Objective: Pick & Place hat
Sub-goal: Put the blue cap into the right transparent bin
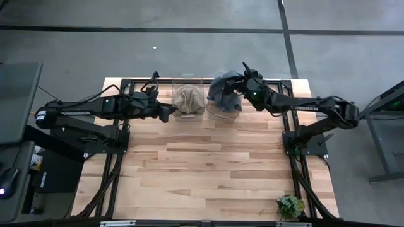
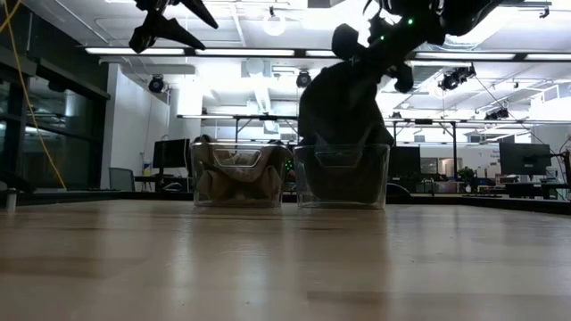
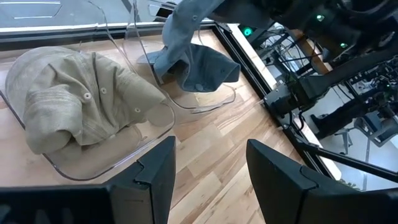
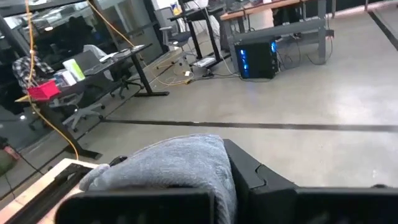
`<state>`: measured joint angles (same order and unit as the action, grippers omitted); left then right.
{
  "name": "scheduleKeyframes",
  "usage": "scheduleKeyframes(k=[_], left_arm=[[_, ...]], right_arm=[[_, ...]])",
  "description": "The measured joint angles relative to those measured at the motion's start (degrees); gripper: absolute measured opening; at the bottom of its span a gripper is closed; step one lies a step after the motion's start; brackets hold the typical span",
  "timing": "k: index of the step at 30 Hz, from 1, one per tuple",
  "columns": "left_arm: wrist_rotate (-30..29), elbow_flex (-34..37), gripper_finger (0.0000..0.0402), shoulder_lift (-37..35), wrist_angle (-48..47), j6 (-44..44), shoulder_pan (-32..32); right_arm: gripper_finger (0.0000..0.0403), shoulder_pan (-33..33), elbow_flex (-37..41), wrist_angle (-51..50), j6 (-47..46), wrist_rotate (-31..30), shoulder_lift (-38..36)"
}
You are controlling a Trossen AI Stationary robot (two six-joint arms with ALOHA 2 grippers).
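Halfway through, by the look of things: beige hat (image 1: 187, 99) already bundled inside the left clear bin (image 1: 189, 114), untouched and just ahead of the left gripper (image 1: 165, 112), whose jaws stand apart and empty, hovering beside that bin. Grey hat (image 1: 225, 89) pinched in the closed jaws of the right gripper (image 1: 243, 80), hanging down from them with its lower folds inside the right clear bin (image 1: 225, 113), the crown lifted above the rim. Left to do, judging from the task: either finish lowering and let go, or lift clear and carry elsewhere; cannot tell which from this moment alone. From above, both bins seen side by side at the far edge of the wooden table (image 1: 208, 170), with a small green plant (image 1: 290, 206) well apart at the near corner, absent from every other view. From table height, the drape of the grey cloth below the jaws and its reach into the bin plain to see, unlike from overhead. From the left wrist, buttons and creases of the beige hat and the brim of the grey one shown close. From the right wrist, only grey fabric bunched right at the jaws, with open room floor beyond and neither bin visible.
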<state>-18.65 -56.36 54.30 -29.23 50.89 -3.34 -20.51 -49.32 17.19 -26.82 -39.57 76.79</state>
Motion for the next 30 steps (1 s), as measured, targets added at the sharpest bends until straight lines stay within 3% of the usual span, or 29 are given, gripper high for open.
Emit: scheduleKeyframes(k=[10,30], left_arm=[[0.0,0.0,0.0177,0.0,0.0,0.0,0.0],[0.0,-0.1,0.0177,0.0,-0.9,0.0,0.0]], right_arm=[[0.0000,-0.5,0.0,-0.8,-4.3,0.8,4.1],[0.0000,-1.1,-0.1,-21.0,-8.3,-1.9,4.5]])
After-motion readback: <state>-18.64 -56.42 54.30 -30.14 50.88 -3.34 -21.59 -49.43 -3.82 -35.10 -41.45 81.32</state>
